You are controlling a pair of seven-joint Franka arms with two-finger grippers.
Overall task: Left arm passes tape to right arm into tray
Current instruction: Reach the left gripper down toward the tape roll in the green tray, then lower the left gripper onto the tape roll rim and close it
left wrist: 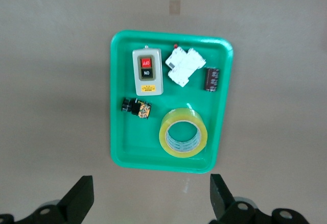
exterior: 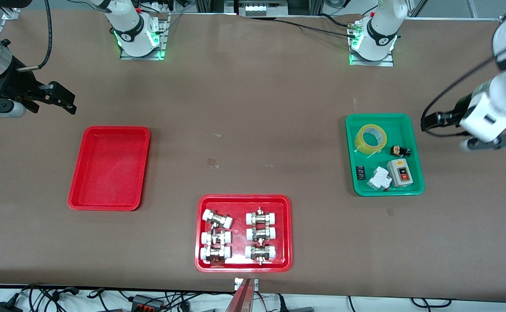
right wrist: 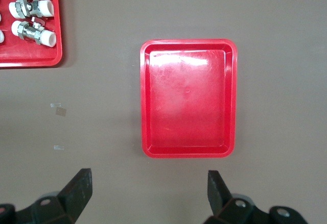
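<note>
Plain red tray (exterior: pixel 109 168) sits empty at the right arm's end of the surface. Green tray (exterior: pixel 384 154) at the left arm's end holds the tape (exterior: pixel 370 138), lying flat, core up. Left gripper (left wrist: pixel 148 199), spread wide and empty, hangs high above the green tray, so it's clearly the nearer one. Right gripper (right wrist: pixel 147 193) waits agape beside the red tray.

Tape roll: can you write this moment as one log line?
yellow translucent tape roll: in green plastic tray | plain red plastic tray: empty | left gripper: open, moving | right gripper: open, waiting
</note>
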